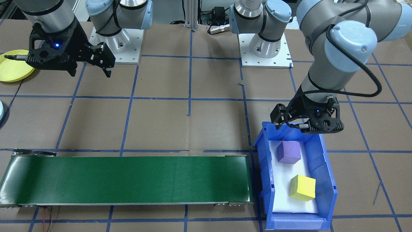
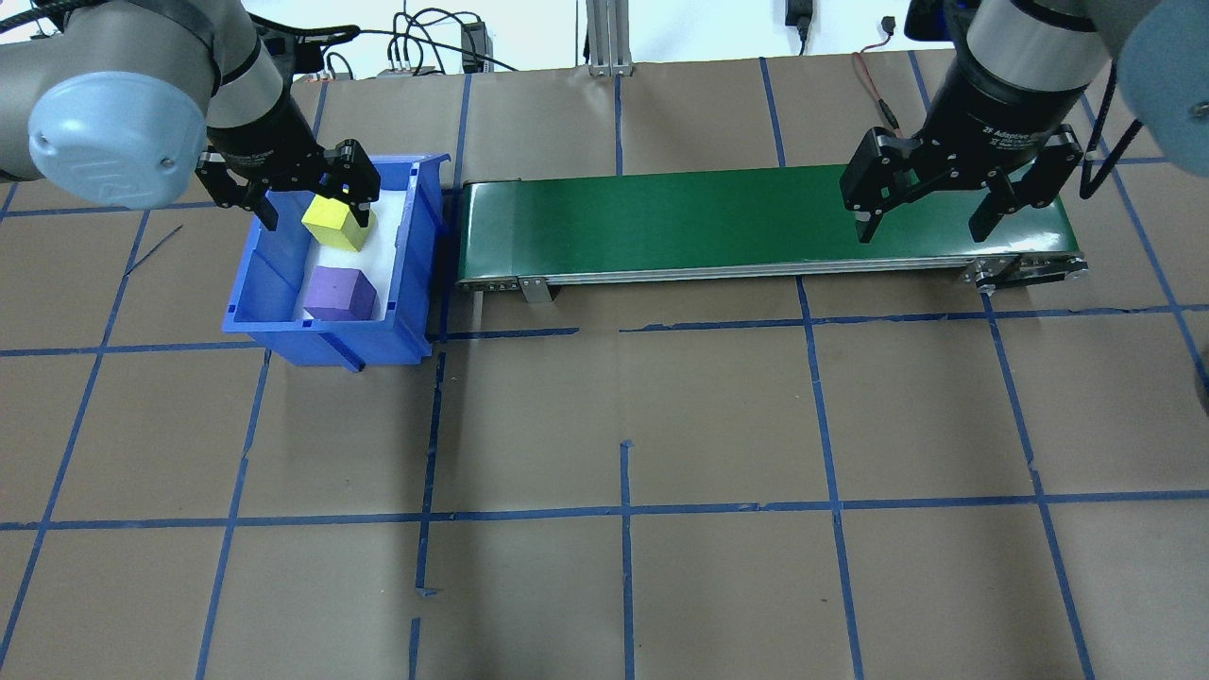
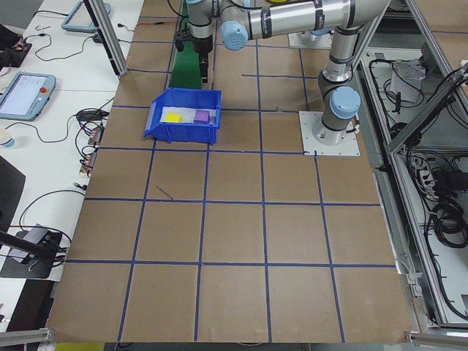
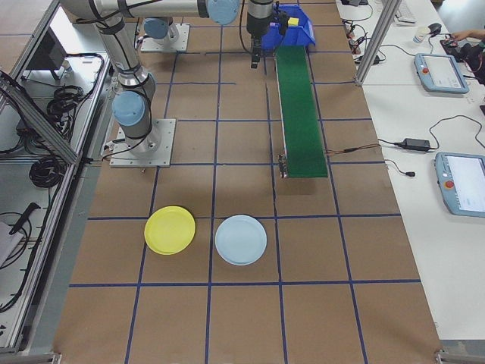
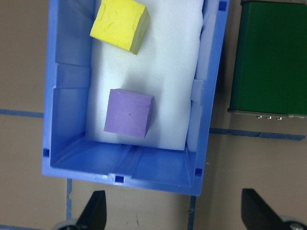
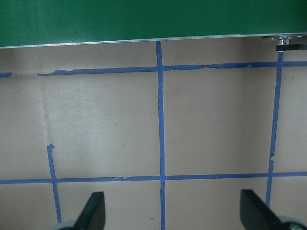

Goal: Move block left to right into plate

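Observation:
Two blocks lie on white foam in a blue bin (image 2: 321, 337): a yellow block (image 2: 335, 225) and a purple block (image 2: 342, 295). My left gripper (image 2: 288, 194) hovers open above the bin, holding nothing. In the left wrist view its fingertips (image 5: 93, 211) frame the bin's near wall, with the purple block (image 5: 128, 113) and yellow block (image 5: 119, 24) beyond. My right gripper (image 2: 924, 227) hangs open and empty over the bare table beside the green conveyor (image 2: 718, 222). The yellow plate (image 4: 170, 230) rests on the table past the conveyor's end, on the robot's right.
A light blue plate (image 4: 241, 240) lies beside the yellow one. The conveyor runs from the bin toward the plates. Both arm bases (image 1: 265, 48) stand on the table behind it. Brown paper with blue tape lines covers the table. Cables and tablets lie on side benches.

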`<state>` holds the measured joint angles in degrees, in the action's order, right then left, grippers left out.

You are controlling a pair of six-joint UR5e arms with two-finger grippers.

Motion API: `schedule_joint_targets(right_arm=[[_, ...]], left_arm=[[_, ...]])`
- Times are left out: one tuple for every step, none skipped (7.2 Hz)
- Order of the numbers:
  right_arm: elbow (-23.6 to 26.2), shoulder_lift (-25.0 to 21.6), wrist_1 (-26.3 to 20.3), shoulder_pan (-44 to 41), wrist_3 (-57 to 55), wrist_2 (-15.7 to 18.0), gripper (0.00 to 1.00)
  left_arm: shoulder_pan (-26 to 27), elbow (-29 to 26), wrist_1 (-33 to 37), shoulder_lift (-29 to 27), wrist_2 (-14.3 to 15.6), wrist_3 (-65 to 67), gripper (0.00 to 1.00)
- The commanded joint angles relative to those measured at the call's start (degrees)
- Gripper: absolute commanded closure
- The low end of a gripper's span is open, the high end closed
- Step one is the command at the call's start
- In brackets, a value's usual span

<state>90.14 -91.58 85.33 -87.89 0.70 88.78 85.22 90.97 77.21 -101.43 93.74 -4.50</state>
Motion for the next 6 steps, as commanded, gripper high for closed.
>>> schedule_joint_targets(right_arm=[[0.0,0.0,0.0,0.0,0.0,0.0,0.00],[0.0,0.0,0.0,0.0,0.0,0.0,0.00],[0.0,0.0,0.0,0.0,0.0,0.0,0.00],[0.0,0.0,0.0,0.0,0.0,0.0,0.00],[0.0,0.0,-0.1,0.0,0.0,0.0,0.00],[0.0,0.0,0.0,0.0,0.0,0.0,0.00]], left_arm=[[-2.9,1.1,-2.7,-3.0,-0.4,-6.4,0.00],[-3.0,2.5,-8.9,-5.3,-0.5,-8.5,0.00],[-3.0,4.5,-11.0,-7.4,-0.6,-8.6,0.00],[-3.0,5.6,-12.2,-8.0,-0.5,-8.9,0.00],[-3.1,6.0,-12.3,-8.2,-0.5,-9.4,0.00],[-3.2,6.1,-12.3,-8.2,-0.3,-10.9,0.00]])
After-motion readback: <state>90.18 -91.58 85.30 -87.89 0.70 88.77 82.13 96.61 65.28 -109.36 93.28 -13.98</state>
